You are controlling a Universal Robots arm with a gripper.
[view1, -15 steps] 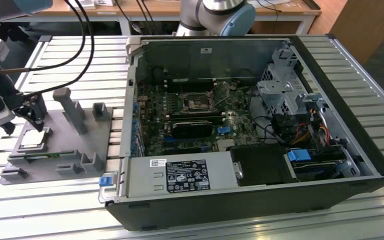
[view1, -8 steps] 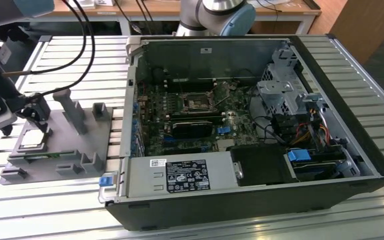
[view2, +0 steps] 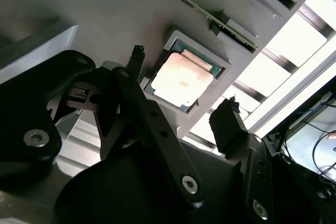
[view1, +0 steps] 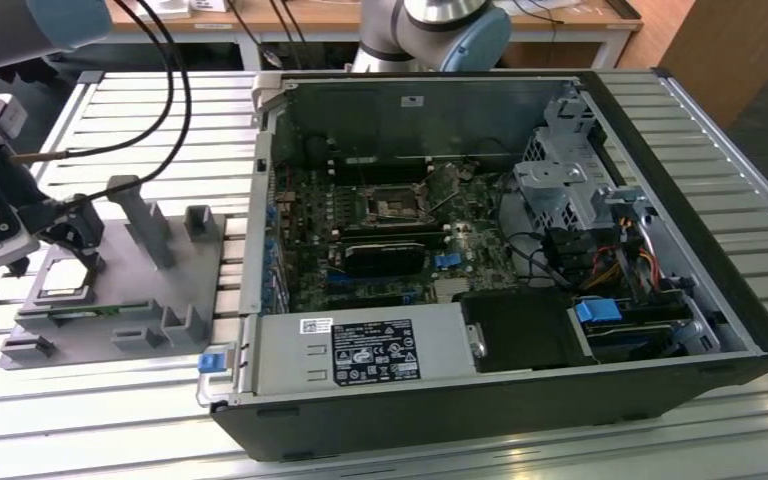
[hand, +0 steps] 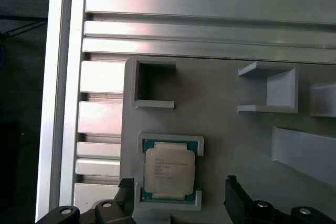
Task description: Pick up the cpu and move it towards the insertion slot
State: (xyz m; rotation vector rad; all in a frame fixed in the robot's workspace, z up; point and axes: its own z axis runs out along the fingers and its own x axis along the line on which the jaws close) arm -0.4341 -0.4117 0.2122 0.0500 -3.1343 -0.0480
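Computer case [view1: 704, 300] lies open, insertion slot [view1: 395, 205] inside, well apart from grey fixture [view1: 131, 300]. Over fixture hovers gripper [view2: 184, 80], fingers [view2: 227, 124] spread either side of cpu [hand: 169, 170] seated in its nest. Approach step; grasp needs square closure on edges.

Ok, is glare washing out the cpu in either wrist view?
In the second wrist view the cpu lid is washed pale by glare and the table slats beyond it blow out white; in the first wrist view the cpu is evenly lit, with a bright sheen on the slats.
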